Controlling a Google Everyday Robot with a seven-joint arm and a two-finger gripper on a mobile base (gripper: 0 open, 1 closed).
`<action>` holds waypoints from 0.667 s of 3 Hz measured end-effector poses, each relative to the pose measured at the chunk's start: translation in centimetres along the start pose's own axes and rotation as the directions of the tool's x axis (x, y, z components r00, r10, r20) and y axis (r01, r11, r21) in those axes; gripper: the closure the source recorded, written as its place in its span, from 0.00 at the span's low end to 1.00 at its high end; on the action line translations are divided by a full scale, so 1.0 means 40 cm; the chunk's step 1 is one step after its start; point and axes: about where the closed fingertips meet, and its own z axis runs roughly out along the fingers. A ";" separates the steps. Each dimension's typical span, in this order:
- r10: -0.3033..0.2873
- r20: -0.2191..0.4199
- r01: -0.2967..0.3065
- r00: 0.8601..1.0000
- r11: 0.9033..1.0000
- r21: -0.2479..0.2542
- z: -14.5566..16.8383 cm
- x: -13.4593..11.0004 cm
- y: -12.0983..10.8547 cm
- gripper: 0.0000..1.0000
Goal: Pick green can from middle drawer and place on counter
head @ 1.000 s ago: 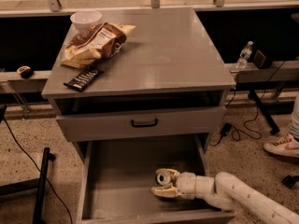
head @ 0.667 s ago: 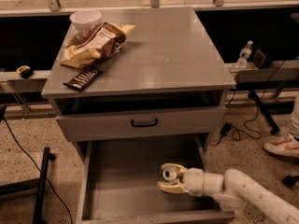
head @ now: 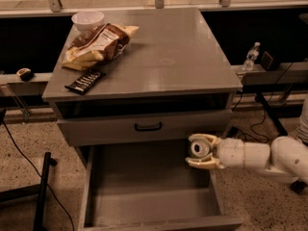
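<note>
The green can (head: 199,148) is held in my gripper (head: 191,150), its silver top and pull tab facing the camera. The cream fingers (head: 202,163) are shut on it from above and below. The can hangs above the right wall of the open middle drawer (head: 144,191), just below the closed drawer front. The drawer's bare grey floor has nothing on it. The counter (head: 168,52) is the grey top slab above, with free room on its right half. My white arm comes in from the right.
On the counter's left side lie a chip bag (head: 98,43), a white bowl (head: 87,19) and a dark snack bar (head: 85,81). The upper drawer front has a black handle (head: 148,126). A water bottle (head: 251,56) stands behind right. A black stand leg (head: 42,191) stands at the left.
My gripper has lifted the can off the drawer floor and carried it up and to the right, to the drawer's right wall.
</note>
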 end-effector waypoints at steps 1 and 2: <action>-0.056 -0.009 0.056 0.998 0.997 -0.044 -0.071 -0.148 -0.105 1.00; -0.080 0.016 0.081 0.997 0.989 -0.120 -0.113 -0.286 -0.191 1.00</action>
